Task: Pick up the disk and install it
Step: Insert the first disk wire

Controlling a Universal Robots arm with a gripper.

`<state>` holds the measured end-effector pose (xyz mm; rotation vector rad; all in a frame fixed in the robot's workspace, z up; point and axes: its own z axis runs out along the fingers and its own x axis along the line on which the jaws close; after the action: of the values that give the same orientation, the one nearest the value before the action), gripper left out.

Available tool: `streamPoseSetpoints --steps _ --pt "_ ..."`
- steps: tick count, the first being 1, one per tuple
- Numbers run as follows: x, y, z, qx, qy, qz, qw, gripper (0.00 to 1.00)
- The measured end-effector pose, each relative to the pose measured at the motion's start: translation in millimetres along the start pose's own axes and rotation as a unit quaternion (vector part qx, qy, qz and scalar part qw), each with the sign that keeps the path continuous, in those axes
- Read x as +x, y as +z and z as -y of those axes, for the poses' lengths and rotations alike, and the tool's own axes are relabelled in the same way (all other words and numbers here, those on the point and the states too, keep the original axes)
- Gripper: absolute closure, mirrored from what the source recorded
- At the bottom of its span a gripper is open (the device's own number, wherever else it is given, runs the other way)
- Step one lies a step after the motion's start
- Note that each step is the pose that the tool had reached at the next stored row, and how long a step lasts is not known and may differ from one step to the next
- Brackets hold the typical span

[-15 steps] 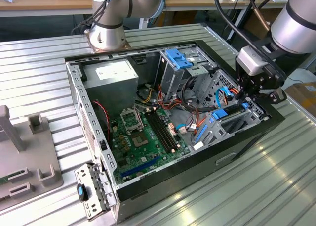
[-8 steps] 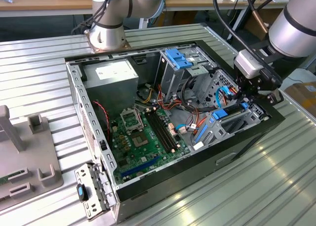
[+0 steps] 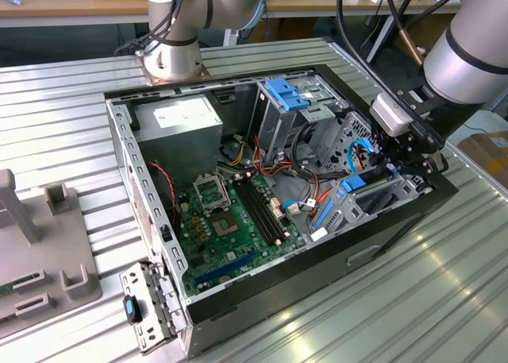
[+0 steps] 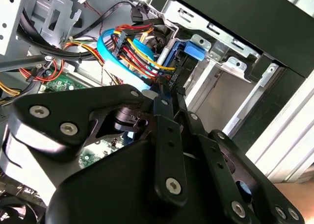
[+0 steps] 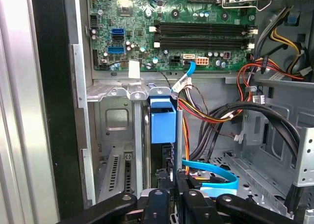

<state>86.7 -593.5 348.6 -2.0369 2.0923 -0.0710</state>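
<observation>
The exterior view looks down at an angle on the open computer case; both wrist views sit close inside it, sharing its cables and drive bay.

Green motherboard inside the black case — bright blue carrier on the disk, light-blue bracket on the grey cage. Cables run red, yellow and orange, plus a flat blue one. Silver ribbed table, black hand.

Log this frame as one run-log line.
stage: install | gripper: inside computer case, at drive bay | disk: edge-on in metal bay | motherboard: untouched
</observation>
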Motion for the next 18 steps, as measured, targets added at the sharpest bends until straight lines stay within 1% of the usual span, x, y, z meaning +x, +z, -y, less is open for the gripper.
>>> streamPoseSetpoints --steps 4,7,18 --pt "0.1 1.1 0.1 -0.0004 -0.003 0.0006 1.0000 0.83" --pt "0.1 2.2 1.4 -0.0007 -0.006 0.0012 1.0000 0.83" --pt "-0.1 5.9 1.0 -0.0007 -0.006 0.0004 1.0000 0.83"
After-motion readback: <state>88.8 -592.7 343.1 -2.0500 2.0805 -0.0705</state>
